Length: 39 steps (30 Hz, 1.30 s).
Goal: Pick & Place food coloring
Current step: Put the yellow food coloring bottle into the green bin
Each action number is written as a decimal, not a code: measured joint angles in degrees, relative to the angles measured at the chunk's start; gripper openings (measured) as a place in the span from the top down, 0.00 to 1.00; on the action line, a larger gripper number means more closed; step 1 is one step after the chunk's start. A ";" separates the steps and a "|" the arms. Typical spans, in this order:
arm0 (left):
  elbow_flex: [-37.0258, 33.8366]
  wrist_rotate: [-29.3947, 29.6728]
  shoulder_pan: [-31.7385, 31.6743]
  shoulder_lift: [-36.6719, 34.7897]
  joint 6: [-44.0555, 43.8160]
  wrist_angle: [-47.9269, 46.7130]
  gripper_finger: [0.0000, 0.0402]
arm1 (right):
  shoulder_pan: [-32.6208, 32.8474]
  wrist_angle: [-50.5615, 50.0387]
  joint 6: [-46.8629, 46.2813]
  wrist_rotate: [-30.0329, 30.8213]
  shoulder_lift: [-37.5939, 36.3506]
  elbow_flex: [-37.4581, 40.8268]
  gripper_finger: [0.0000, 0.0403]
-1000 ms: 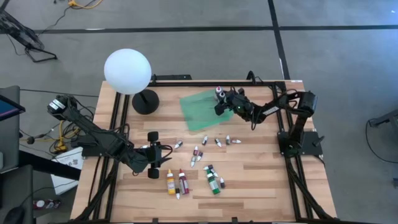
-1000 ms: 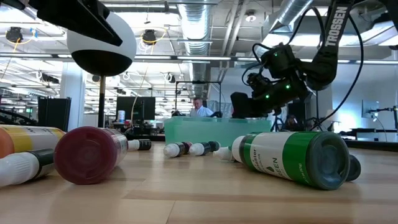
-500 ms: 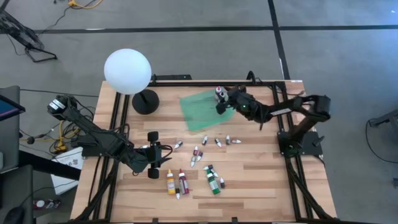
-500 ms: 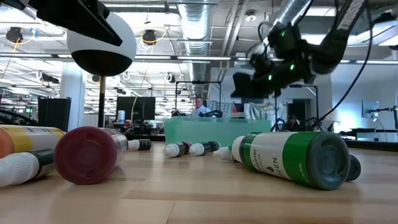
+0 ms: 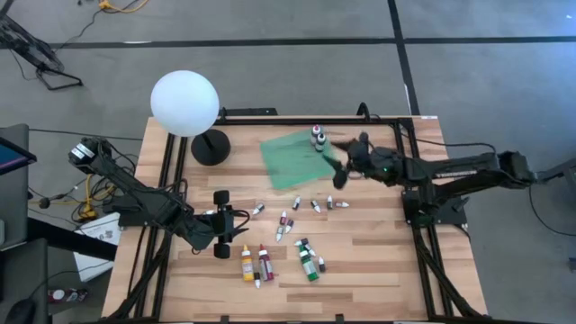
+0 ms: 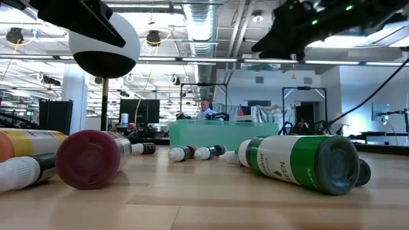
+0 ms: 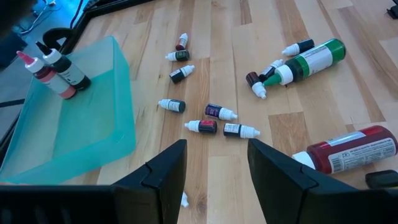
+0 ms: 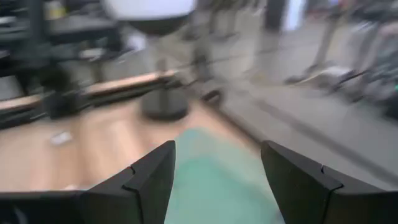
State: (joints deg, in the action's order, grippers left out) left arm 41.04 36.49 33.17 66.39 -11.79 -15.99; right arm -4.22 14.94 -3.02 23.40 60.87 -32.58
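Food coloring (image 5: 317, 137) at tray (image 5: 290, 165) corner

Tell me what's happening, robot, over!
Right gripper open, empty, beside green tray. Two bottles standing in tray. Left gripper open, waiting.

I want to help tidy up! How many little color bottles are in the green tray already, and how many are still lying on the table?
Done: two bottles stand upright in a corner of the green tray. In hand: nothing; the right tool is open and empty over the tray's edge, and the left tool waits open near the table's front. Left: about a dozen bottles still lie scattered on the table, including the big green one.
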 joint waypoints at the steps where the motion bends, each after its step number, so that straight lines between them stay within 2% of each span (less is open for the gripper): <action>1: 0.00 0.00 0.00 0.00 0.00 0.00 0.59 | 1.63 -1.98 -1.76 -1.01 -0.33 0.00 0.43; 6: 0.00 -1.05 0.00 0.00 0.00 0.47 0.59 | 10.75 -6.36 -8.87 -2.91 1.88 0.00 0.43; 12: 0.00 -11.22 0.00 1.68 2.78 6.01 0.59 | 21.51 -5.34 -9.12 -2.87 7.45 0.01 0.43; 16: 0.02 -17.04 0.00 5.50 3.01 11.67 0.59 | 25.46 -4.71 -9.05 -2.49 9.62 0.00 0.43; 23: 0.02 -22.21 0.00 12.72 -13.98 11.76 0.59 | 26.72 -4.24 -8.05 -2.43 10.40 -0.01 0.43; 29: 1.25 -28.55 0.00 15.49 -27.14 10.50 0.59 | 26.74 -4.55 -5.57 -2.49 10.59 -0.02 0.43; 34: 4.19 -29.07 0.05 15.43 -32.68 7.44 0.59 | 26.74 -5.59 -5.54 -2.49 10.59 -0.02 0.43; 39: 4.72 -27.14 1.24 16.62 -32.70 12.79 0.59 | 26.90 -6.40 -5.56 -2.74 10.59 -0.02 0.43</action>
State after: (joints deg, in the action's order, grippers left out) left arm 45.76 9.34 34.41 83.01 -44.49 -3.20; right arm 22.68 8.54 -8.58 20.66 71.46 -32.60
